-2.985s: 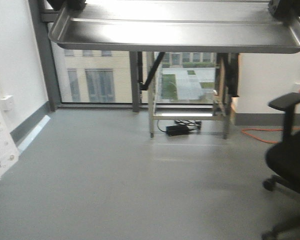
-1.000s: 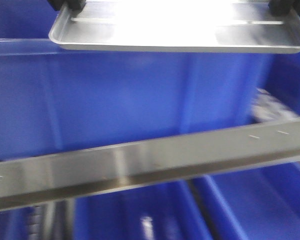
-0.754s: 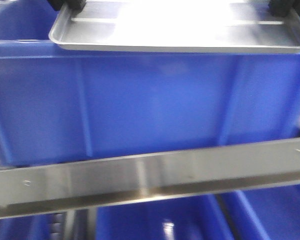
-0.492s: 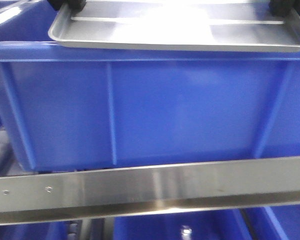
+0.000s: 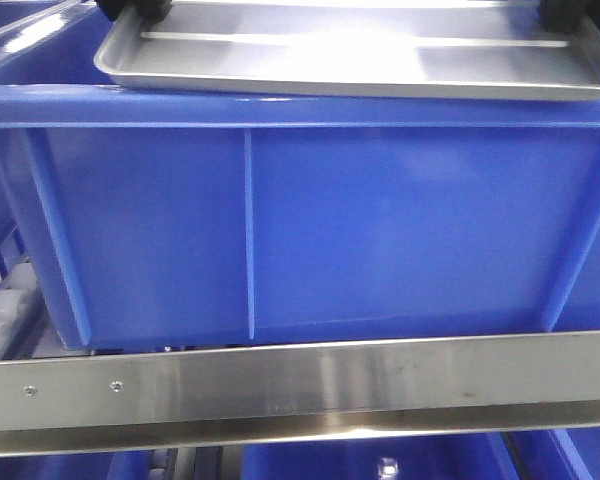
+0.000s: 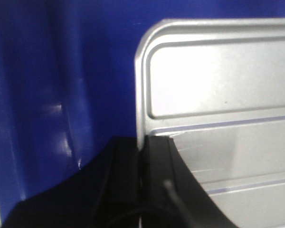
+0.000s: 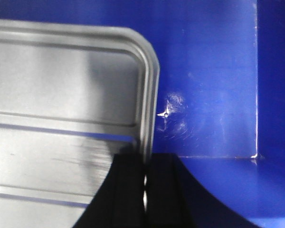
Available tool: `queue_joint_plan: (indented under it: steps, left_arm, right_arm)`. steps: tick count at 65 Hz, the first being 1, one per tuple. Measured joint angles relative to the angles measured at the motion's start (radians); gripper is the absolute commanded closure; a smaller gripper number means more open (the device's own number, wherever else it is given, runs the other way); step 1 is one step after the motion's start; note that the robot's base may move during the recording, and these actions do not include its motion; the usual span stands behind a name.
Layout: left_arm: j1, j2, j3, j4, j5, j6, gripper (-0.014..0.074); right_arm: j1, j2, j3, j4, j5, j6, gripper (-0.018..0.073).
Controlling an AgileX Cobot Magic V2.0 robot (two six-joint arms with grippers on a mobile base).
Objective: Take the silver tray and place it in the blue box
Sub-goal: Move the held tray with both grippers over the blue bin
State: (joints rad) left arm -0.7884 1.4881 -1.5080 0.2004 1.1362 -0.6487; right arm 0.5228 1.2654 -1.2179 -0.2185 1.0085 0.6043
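Since a second ago, the blue box (image 5: 310, 230) has centred under the silver tray (image 5: 360, 60), kept level at frame top by left gripper (image 6: 141, 159) and right gripper (image 7: 146, 173) clamping its opposite rims, presumably for even lowering.

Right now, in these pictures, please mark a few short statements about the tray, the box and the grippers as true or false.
1. The left gripper and the right gripper each clamp a rim of the silver tray. True.
2. The tray rests on the floor of the blue box. False: it is held up near the box's rim.
3. Something lies in the tray. False: its floor is bare.
4. A steel rail runs below the box in the front view. True.
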Motion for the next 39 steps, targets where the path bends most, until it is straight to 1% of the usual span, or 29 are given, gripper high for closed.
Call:
queue_joint_plan:
  steps: [39]
  left_arm:
    - [0.0,0.0,0.0,0.0,0.0,0.0,0.0693]
  right_arm:
    - [0.0,0.0,0.0,0.0,0.001,0.0,0.0503]
